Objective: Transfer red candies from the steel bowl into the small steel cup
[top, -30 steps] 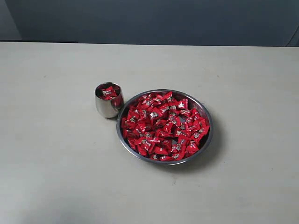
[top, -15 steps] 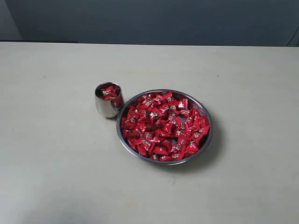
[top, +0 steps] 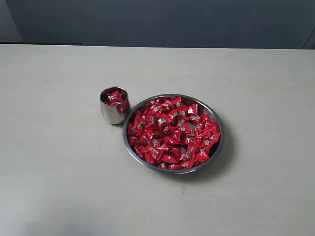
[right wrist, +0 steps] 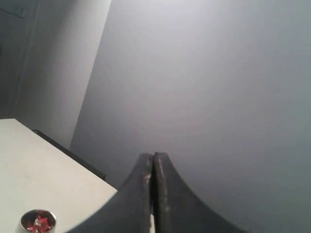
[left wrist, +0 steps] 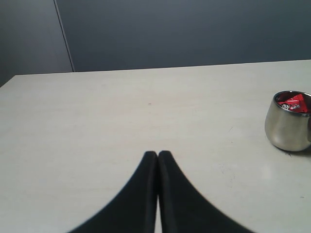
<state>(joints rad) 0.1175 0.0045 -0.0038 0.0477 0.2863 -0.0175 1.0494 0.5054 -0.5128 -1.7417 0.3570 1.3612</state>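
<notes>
The steel bowl (top: 219, 145) sits mid-table, heaped with red candies (top: 172, 132). Touching its left rim stands the small steel cup (top: 111, 114), with a few red candies (top: 115, 97) inside. The cup (left wrist: 286, 126) also shows at the edge of the left wrist view, well away from my left gripper (left wrist: 158, 154), which is shut with nothing between its fingertips. My right gripper (right wrist: 153, 156) is shut and empty too, raised and facing the grey wall; the cup (right wrist: 38, 223) is far below it. Neither arm appears in the exterior view.
The pale table (top: 59, 177) stretches on all sides of the bowl and cup. A dark grey wall (top: 162, 22) runs behind the table's far edge.
</notes>
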